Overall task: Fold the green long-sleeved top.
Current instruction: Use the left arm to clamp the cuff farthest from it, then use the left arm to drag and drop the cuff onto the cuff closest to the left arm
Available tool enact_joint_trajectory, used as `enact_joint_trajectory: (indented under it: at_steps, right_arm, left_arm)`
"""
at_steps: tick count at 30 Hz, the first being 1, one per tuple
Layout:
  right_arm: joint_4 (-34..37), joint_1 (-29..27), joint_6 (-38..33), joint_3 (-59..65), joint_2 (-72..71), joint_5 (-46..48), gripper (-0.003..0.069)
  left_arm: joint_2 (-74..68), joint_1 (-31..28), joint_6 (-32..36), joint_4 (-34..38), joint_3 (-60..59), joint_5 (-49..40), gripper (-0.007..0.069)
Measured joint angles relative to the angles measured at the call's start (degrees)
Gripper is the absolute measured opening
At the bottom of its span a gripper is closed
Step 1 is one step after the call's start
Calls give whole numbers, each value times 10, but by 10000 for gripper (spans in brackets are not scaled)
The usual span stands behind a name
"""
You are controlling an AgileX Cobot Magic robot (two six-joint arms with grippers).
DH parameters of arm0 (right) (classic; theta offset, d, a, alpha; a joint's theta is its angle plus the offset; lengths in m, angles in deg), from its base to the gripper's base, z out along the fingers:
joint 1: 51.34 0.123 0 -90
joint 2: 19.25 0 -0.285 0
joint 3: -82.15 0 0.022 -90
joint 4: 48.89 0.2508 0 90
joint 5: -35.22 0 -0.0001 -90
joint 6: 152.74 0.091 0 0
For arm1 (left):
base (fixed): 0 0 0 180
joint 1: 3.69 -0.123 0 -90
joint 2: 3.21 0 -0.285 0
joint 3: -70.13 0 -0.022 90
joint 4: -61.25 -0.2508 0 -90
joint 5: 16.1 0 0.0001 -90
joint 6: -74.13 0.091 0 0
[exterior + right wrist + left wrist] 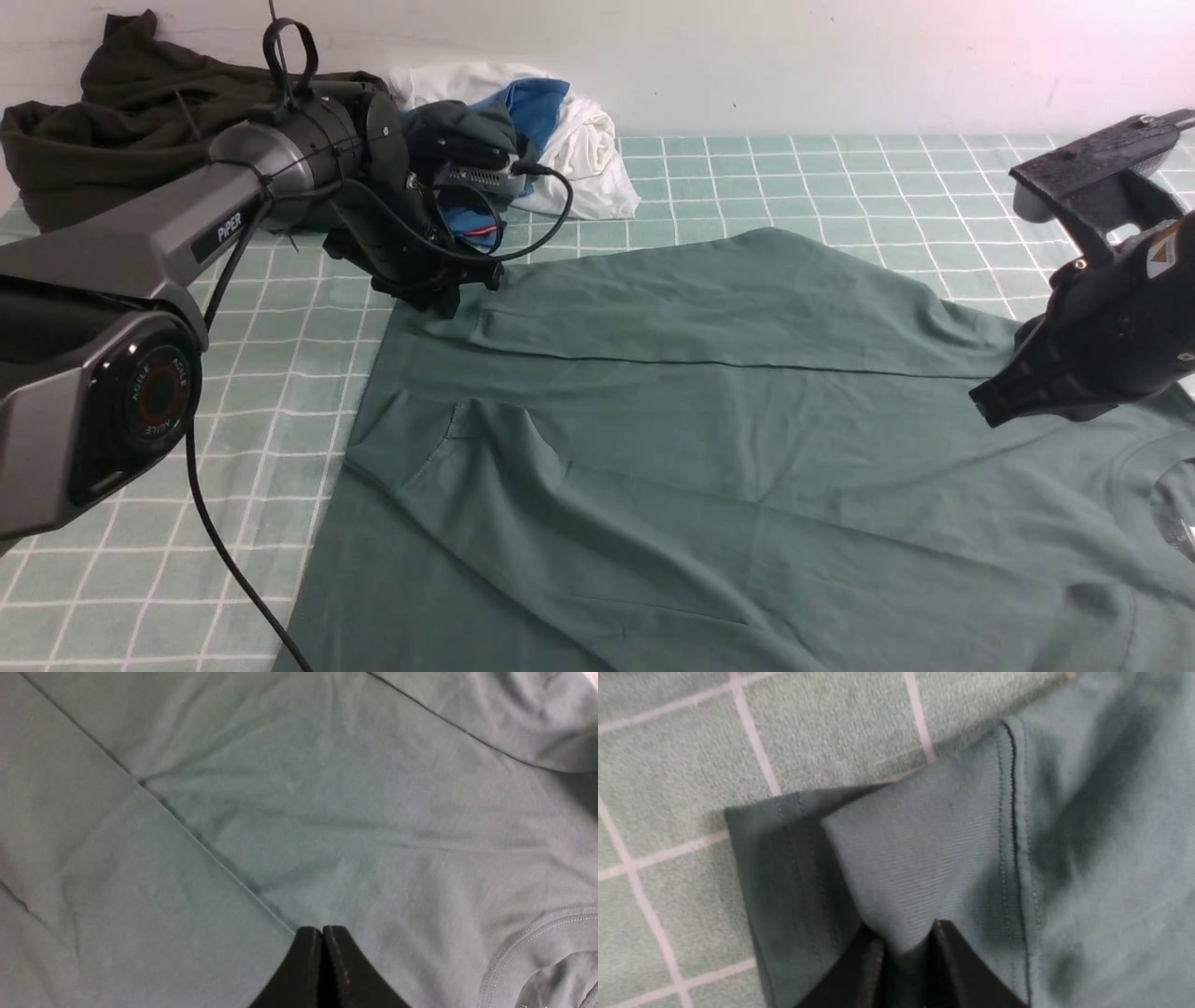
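The green long-sleeved top (709,448) is spread on the checked tabletop (840,177), and a sleeve is laid across its body. At its far left corner a hemmed edge of the top is grasped between the fingers of the left hand (906,938). The right hand (322,931) is clenched on nothing and is seen above the top, near the neck rib (537,933). A dark garment (112,121) is heaped at the back left.

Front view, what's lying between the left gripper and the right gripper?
Only the green long-sleeved top: its folded-over sleeve runs from the left gripper toward the right gripper. Nothing else lies there, as the front view shows.
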Motion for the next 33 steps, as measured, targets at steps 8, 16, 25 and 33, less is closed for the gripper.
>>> enact_joint_trajectory:
  at_steps: [8, 16, 25, 33]
  right_arm:
    - [0, 0, -10, 0, 0, -1, -14]
    - [0, 0, -26, -1, 0, -2, -14]
    - [0, 0, -26, -1, -30, 21, -14]
    - [19, 0, -26, -1, -101, 26, -14]
  left_arm:
    - [9, 0, 6, 12, 6, -45, 27]
    - [110, 0, 37, 112, 6, -144, 27]
    - [337, 0, 30, 143, -173, -161, 27]
    - [519, 0, 29, 177, -497, -79, 27]
